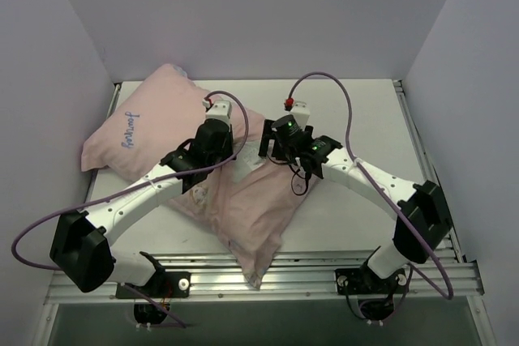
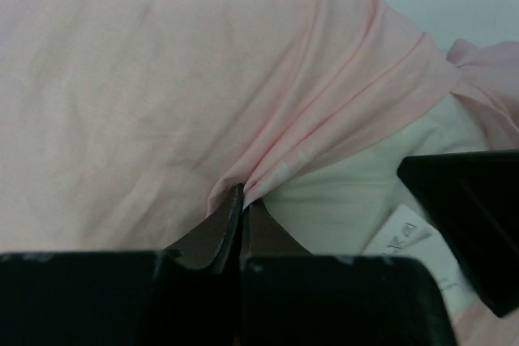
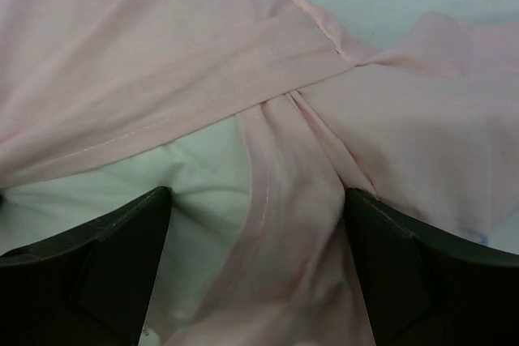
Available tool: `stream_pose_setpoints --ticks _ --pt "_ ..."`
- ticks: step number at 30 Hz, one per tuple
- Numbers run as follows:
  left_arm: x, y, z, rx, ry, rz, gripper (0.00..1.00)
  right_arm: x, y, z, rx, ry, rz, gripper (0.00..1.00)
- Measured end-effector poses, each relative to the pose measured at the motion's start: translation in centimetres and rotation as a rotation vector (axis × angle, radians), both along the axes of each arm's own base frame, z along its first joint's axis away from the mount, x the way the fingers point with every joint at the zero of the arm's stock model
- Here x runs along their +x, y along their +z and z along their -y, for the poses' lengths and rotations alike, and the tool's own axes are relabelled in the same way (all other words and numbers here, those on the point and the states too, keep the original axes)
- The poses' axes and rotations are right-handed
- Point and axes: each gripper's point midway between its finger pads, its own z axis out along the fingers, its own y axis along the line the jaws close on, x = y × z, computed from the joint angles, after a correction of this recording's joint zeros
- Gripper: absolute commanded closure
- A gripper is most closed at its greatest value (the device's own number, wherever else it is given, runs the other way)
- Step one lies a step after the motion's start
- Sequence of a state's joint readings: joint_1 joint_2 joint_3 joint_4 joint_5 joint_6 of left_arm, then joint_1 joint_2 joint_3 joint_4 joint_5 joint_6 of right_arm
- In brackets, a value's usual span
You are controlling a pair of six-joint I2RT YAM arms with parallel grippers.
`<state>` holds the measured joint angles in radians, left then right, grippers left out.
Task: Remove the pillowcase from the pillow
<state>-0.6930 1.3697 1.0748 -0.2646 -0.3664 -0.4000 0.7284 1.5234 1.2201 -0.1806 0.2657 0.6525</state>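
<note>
While pinched tight in left gripper [image 2: 242, 197], thin puckered pillowcase [image 2: 162, 79]; right gripper [image 3: 256, 200] agape.

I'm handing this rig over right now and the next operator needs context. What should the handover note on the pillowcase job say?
Left gripper: shut on a fold of the pillowcase at its open end.
Right gripper: open, its fingers on either side of a bunched strip of the pillowcase, not gripping it.
Pillow: mostly inside the pillowcase; only a white patch and the tag show at the opening.
Done: the edge is seized.
Left: pull the pillowcase off. Nearly all of that remains.
</note>
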Motion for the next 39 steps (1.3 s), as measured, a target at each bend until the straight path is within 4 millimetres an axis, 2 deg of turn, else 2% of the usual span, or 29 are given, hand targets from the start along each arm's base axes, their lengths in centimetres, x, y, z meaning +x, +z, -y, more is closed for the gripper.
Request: stream_pose_setpoints --ticks 3,5,6,11,14,15,19,22,23,25,26,28,29,30,33,36,39 --pt "-0.2 -0.3 0.0 -0.020 0.021 -0.018 0.98 -0.2 -3.0 0.9 -0.035 -0.036 -0.026 0.22" --pt "-0.3 -0.8 -0.1 -0.031 0.033 -0.033 0.98 -0.7 -4.1 2.1 -0.019 -0.065 -0.021 0.24" --pt "-0.4 -1.1 -0.2 -0.037 0.038 -0.040 0.98 -1.0 -4.3 3.0 -0.004 -0.080 -0.016 0.28" --pt "-0.4 -1.7 -0.3 -0.086 0.058 -0.060 0.98 -3.3 -6.7 10.8 0.049 -0.214 -0.053 0.38" --pt "-0.8 -2.0 0.6 -0.129 0.023 -0.088 0.98 -4.5 -9.0 12.4 0.126 -0.211 -0.114 0.53" --pt "-0.9 -2.0 0.8 -0.141 0.014 -0.094 0.98 -4.6 -9.6 12.6 0.164 -0.204 -0.131 0.63" --pt "-1.3 -2.0 1.2 -0.163 -0.008 -0.101 0.98 -4.8 -10.5 12.1 0.343 -0.127 -0.143 0.74" --pt "-1.8 -1.7 0.8 -0.164 -0.028 -0.094 0.96 -5.0 -10.0 10.9 0.434 -0.036 -0.121 0.84" --pt "-2.0 -1.4 0.7 -0.166 -0.044 -0.088 0.89 -5.1 -9.6 10.4 0.459 0.000 -0.111 0.85" --pt "-2.5 -1.0 0.3 -0.161 -0.080 -0.076 0.82 -5.3 -8.7 9.5 0.499 0.071 -0.088 0.85" --pt "-2.8 -0.7 0.2 -0.159 -0.102 -0.070 0.72 -5.4 -8.2 9.0 0.518 0.110 -0.076 0.86" --pt "-3.3 0.0 0.1 -0.147 -0.148 -0.054 0.63 -5.6 -7.2 8.1 0.552 0.177 -0.049 0.87" --pt "-3.8 0.4 0.2 -0.134 -0.178 -0.047 0.58 -5.7 -6.6 7.8 0.567 0.209 -0.033 0.90" --pt "-4.1 0.8 0.4 -0.118 -0.203 -0.042 0.47 -5.8 -6.1 7.4 0.577 0.238 -0.018 0.92" --pt "-5.2 2.7 2.0 -0.073 -0.288 -0.014 0.30 -6.2 -4.9 6.7 0.599 0.296 0.011 0.98" --pt "-6.5 5.6 4.8 -0.042 -0.380 0.042 0.27 -6.5 -4.5 6.3 0.603 0.325 0.024 1.00" --pt "-7.7 8.6 8.5 -0.017 -0.463 0.114 0.27 -6.7 -4.3 5.8 0.600 0.349 0.033 1.00"
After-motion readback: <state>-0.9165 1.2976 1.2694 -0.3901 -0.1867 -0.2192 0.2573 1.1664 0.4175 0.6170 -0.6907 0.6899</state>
